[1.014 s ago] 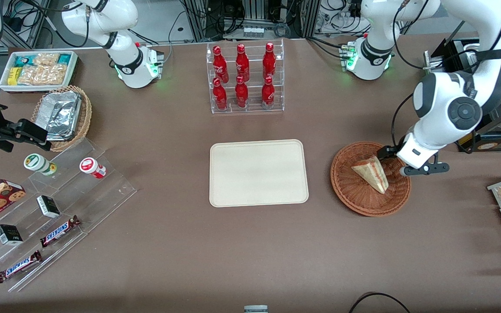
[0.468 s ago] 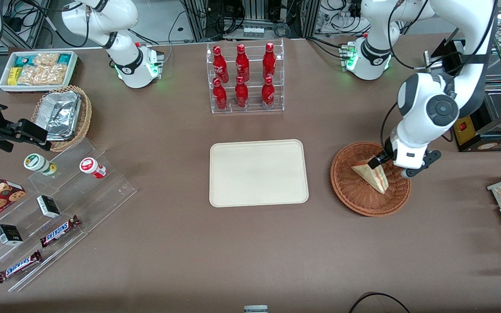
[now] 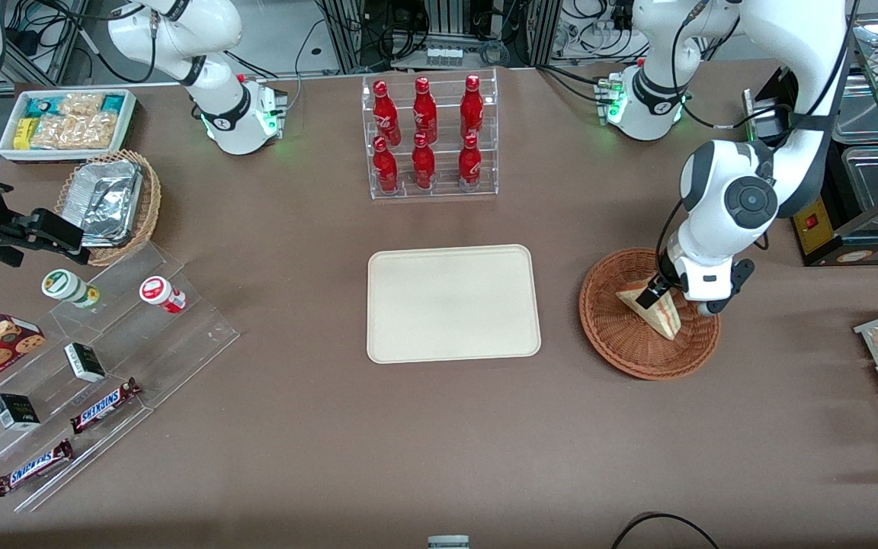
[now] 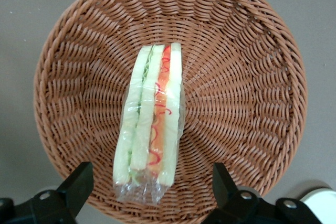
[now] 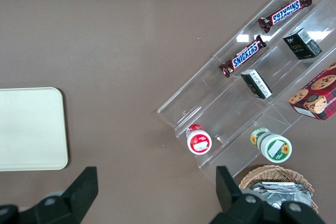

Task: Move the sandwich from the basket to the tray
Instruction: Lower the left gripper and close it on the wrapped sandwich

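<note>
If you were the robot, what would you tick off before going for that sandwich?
1. Sandwich in the basket, lying on its edge, wrapped in clear film: ok.
2. Gripper above the sandwich, fingers open on either side of it: ok.
3. Fingers touching the sandwich: not yet, so no grasp.
4. Nothing else in the basket to snag: ok.
5. Tray bare, beside the basket: ok.
6. Whether the film will slip when squeezed: cannot tell.
</note>
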{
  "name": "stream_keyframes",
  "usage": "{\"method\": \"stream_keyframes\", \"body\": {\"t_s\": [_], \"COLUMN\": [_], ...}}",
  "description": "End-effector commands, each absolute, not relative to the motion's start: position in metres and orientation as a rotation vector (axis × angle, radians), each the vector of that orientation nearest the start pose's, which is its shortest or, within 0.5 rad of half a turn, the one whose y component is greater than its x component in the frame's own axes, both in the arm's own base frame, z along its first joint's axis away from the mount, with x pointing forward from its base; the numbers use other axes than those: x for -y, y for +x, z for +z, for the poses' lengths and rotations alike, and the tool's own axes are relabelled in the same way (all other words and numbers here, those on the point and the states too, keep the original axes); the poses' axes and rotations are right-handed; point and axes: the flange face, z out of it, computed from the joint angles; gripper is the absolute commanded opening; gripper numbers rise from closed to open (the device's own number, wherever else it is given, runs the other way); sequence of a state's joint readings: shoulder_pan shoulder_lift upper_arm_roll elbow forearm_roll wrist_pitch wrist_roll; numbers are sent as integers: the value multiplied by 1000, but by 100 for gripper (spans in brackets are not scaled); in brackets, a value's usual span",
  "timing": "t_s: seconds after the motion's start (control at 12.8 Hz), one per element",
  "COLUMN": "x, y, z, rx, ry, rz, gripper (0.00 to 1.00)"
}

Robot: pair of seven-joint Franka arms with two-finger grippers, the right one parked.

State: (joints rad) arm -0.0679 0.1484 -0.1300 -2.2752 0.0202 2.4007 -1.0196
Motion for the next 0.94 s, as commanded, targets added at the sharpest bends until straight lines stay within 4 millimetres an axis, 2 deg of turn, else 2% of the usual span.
{"method": "stream_keyframes", "body": {"t_s": [0.0,0.23,0.31,0.39,0.55,0.62,0.7,0.86], "x": [104,102,101,99,93,93,93,98], "y": [518,518,517,514,508,507,509,510], "z": [277,260,258,255,251,250,254,269], "rx": [1285,1289,1292,1292,1304,1305,1300,1266], "ry": [-2866,-2861,-2858,-2851,-2835,-2831,-2836,-2843], "rz": [23,39,44,55,76,82,76,71], "gripper": [100,99,89,75,37,22,15,14]}}
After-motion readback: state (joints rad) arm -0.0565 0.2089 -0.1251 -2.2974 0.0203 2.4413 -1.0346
